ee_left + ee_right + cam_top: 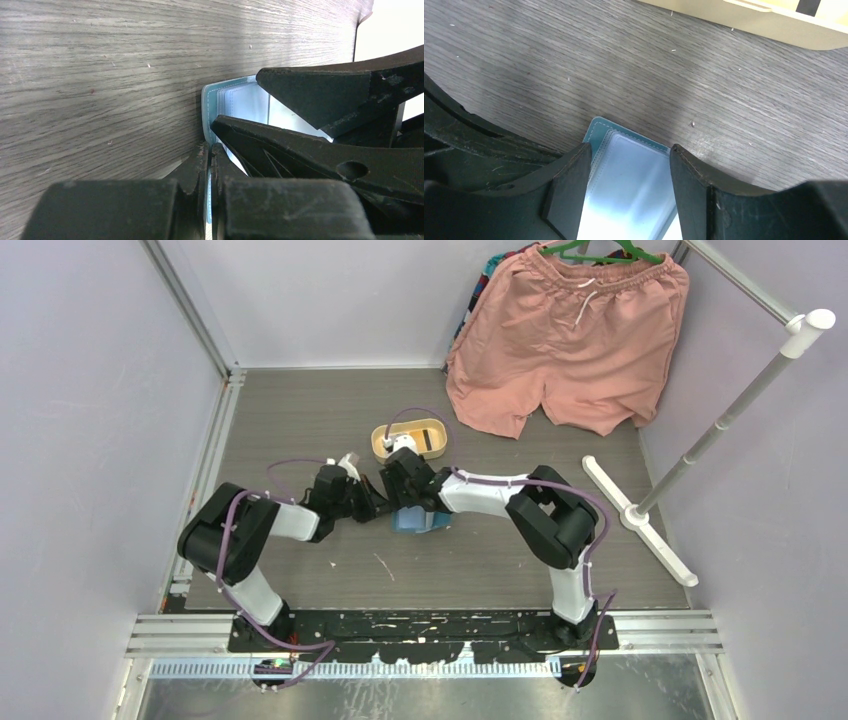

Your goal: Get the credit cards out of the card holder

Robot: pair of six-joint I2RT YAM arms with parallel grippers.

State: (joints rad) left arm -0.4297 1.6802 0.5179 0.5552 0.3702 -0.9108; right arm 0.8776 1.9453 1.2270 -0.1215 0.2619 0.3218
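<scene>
The teal-blue card holder lies open on the table between my two grippers. My left gripper is shut on a thin blue edge of the holder, seen in the left wrist view. The holder's teal rim and clear pockets show past the fingers. My right gripper is open, one finger on each side over the holder's clear pockets. Its black fingers also show in the left wrist view. Glare covers the pockets. No credit card can be made out.
A yellow oval tray holding small white and black items stands just behind the grippers, and its wall shows in the right wrist view. Pink shorts hang at the back right. A white rack stand is on the right.
</scene>
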